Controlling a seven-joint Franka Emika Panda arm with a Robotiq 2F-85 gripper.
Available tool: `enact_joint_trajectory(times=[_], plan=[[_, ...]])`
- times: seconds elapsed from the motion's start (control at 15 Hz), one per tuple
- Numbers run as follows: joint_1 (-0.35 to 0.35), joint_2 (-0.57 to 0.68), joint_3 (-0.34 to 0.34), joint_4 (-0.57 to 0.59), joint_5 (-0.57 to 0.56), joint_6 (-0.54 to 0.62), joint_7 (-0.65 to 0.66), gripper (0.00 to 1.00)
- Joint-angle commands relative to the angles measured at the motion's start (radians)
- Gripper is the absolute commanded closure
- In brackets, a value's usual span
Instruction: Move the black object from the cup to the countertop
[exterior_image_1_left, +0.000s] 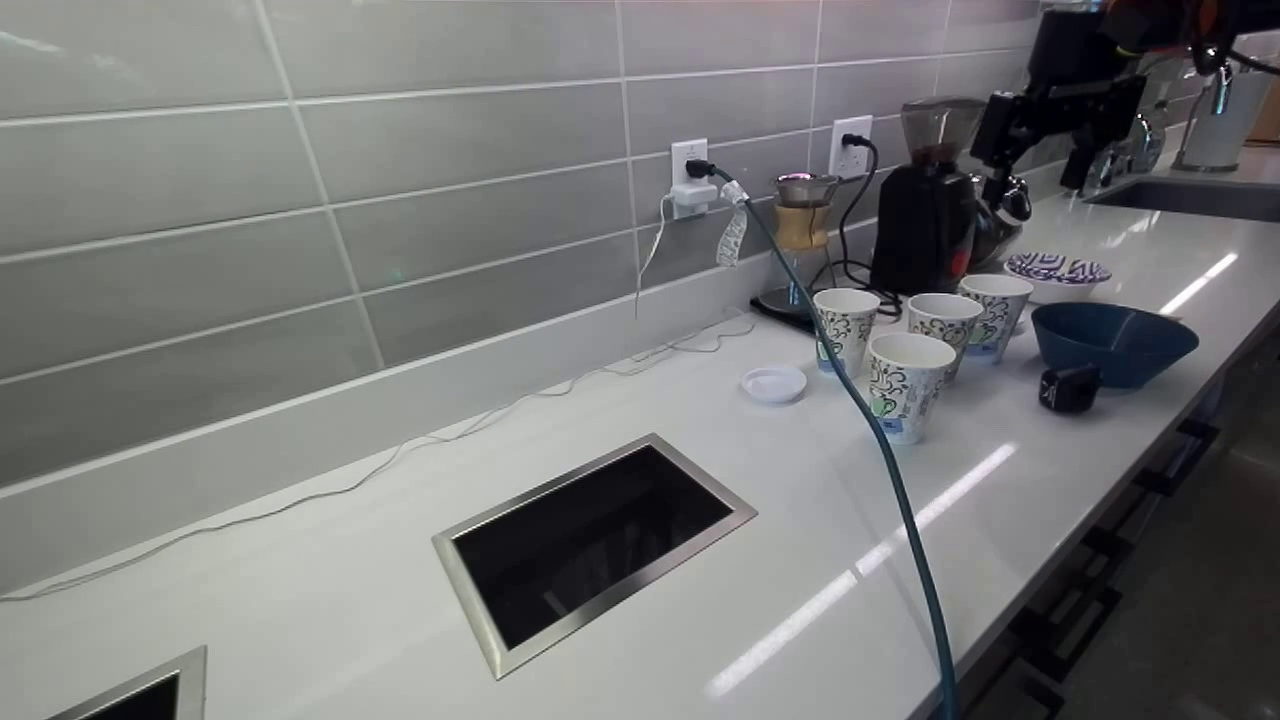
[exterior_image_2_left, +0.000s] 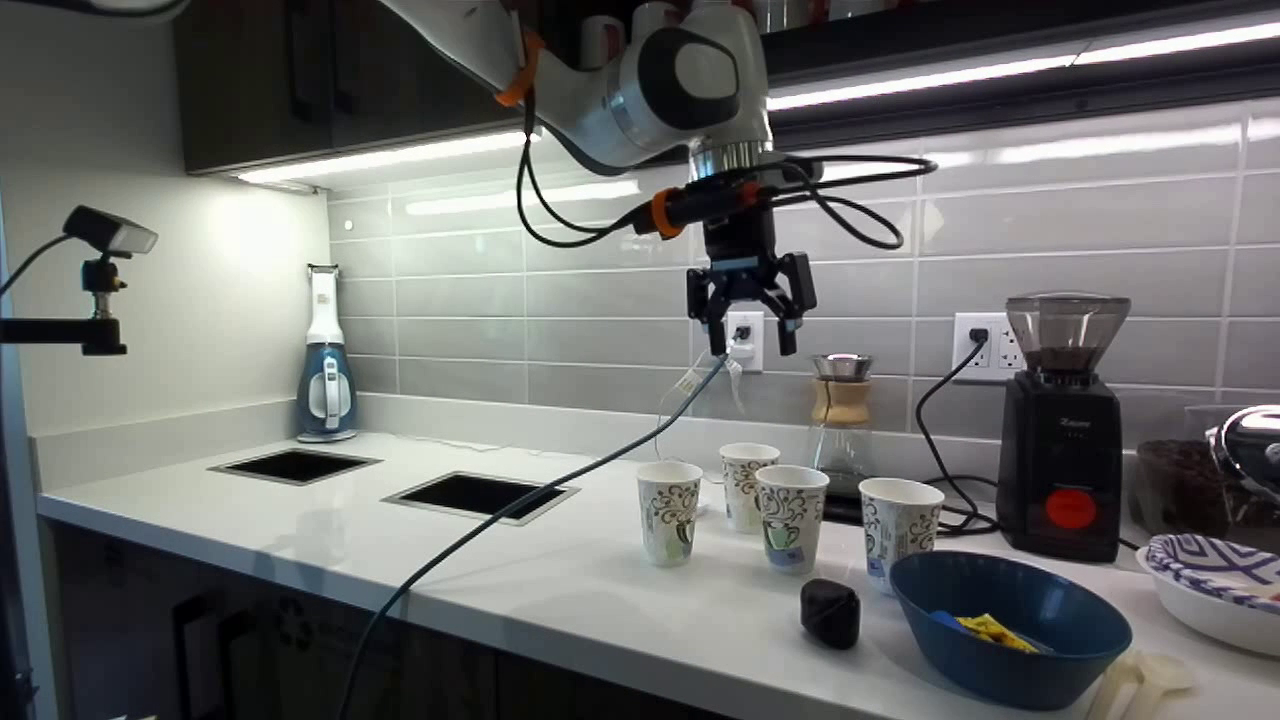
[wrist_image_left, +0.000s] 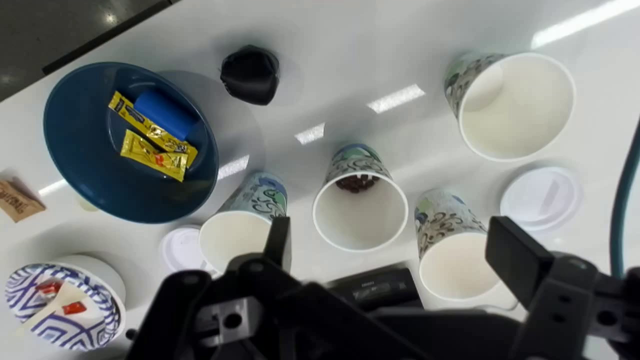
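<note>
Black fingers (wrist_image_left: 520, 262) | wide apart, empty | black object (wrist_image_left: 250, 75) on countertop (exterior_image_1_left: 790, 500)

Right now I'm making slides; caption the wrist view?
Open gripper over countertop: four patterned paper cups, black object beside dark blue bowl.

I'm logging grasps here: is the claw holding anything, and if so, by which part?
Nothing is held: the open claw hangs empty above the countertop, where the black object rests.

Kitchen (coffee grinder (exterior_image_2_left: 1062, 440), sink (exterior_image_1_left: 1190, 199)).
</note>
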Motion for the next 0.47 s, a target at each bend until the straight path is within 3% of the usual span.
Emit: enact_joint_trajectory(times=[0.0, 0.07, 0.4], plan=[[0.02, -0.097, 0.001, -0.124, -0.005, 0.103, 0.037, 0.0], [0.017, -0.038, -0.002, -0.042, 0.0, 0.048, 0.022, 0.0], [0.02, -0.068, -0.001, -0.081, -0.001, 0.068, 0.023, 0.0]])
